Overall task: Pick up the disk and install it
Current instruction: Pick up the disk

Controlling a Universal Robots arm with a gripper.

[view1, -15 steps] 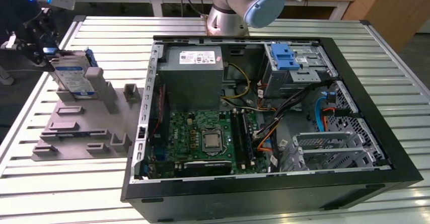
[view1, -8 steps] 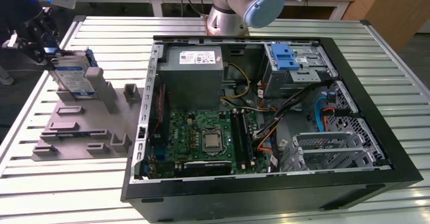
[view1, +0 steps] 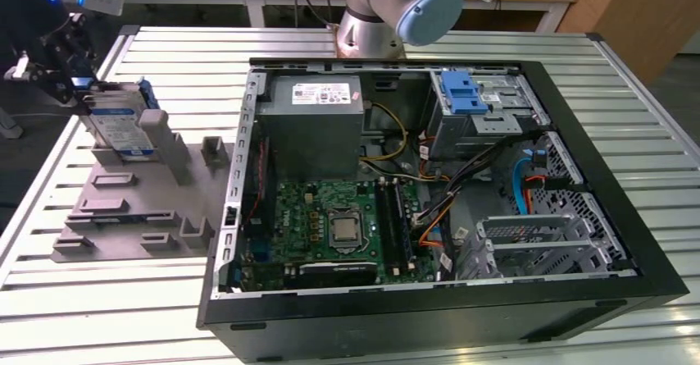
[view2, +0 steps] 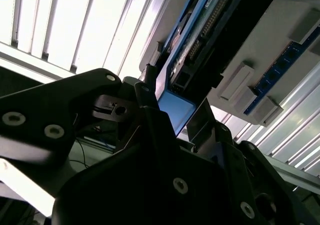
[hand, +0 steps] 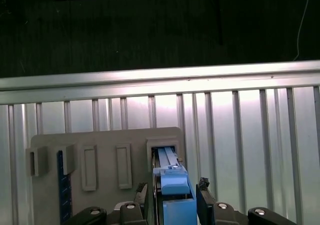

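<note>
The disk, flat silver-grey metal edged in blue plastic, stands upright in a grey slotted holder, its edge pinched between the gripper's black fingers.

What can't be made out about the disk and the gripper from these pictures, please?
- Exterior view: posts of the grey fixture hide the lower edge of the disk.
- Exterior view: the picture's top left corner cuts off the gripper.
- First wrist view: the disk is edge-on, so its label is unseen.
- Second wrist view: the gripper's dark body covers the disk's near end.
</note>
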